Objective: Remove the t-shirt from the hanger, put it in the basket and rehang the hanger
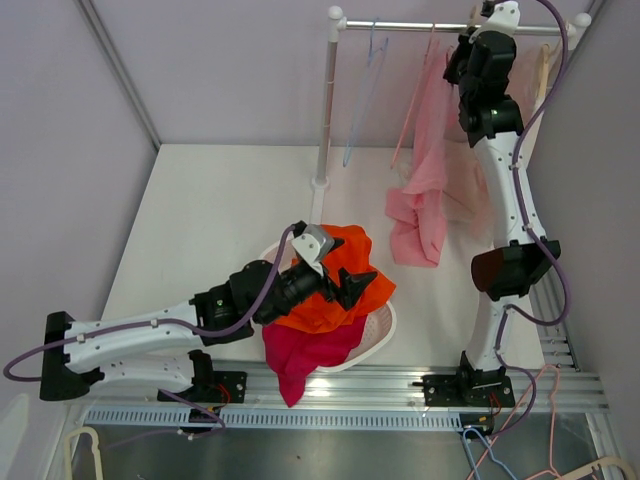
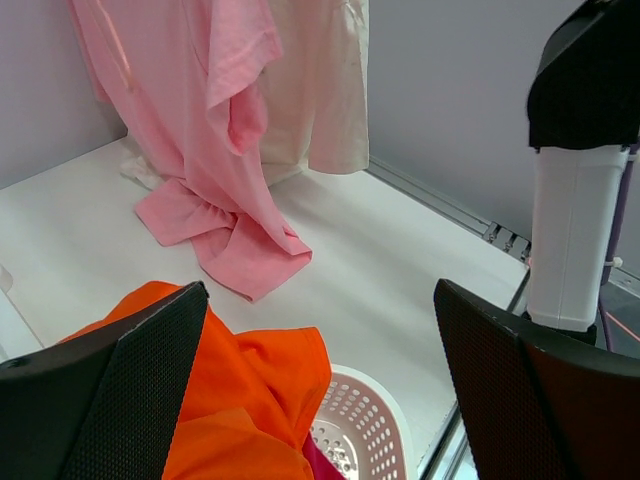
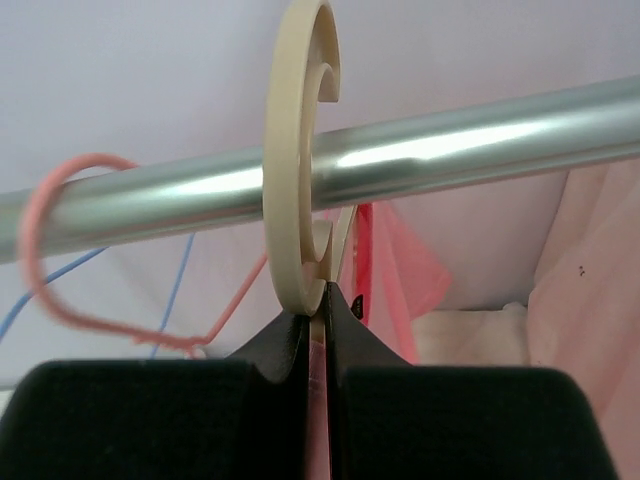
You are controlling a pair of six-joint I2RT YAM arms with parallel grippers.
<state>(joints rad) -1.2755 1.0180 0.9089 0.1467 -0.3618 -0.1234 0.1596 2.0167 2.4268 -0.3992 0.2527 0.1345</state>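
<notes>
**Top external view.** Near the centre, a white perforated basket (image 1: 383,322) stands on the table (image 1: 220,220) near its front edge. It holds an orange garment (image 1: 350,255) heaped over a magenta garment (image 1: 300,360), which spills across the near rim. The left gripper (image 1: 350,285) hangs just above the orange heap, its jaws spread wide with nothing between them. Behind the basket, an upright pole (image 1: 325,100) carries a horizontal rail (image 1: 410,27). A bare blue hanger (image 1: 365,80) and a pink hanger (image 1: 412,105) hang from the rail. The pink t-shirt (image 1: 430,160) hangs below the rail, and its lower end lies crumpled on the table to the right of the basket, apart from it. At far right the right gripper (image 1: 490,18) is raised to the rail.

**Left wrist view.** This view adds a cream garment (image 2: 320,90) hanging just behind the pink t-shirt, largely masked from above by the right arm (image 2: 570,240). It also shows the basket's perforated wall under the orange cloth.

**Right wrist view.** Only here is the grasp visible. A cream hanger (image 3: 295,150) is hooked over the rail, and the right gripper's fingers (image 3: 270,355) are pressed together on its neck just under the hook. Which garment this hanger carries cannot be told.
</notes>
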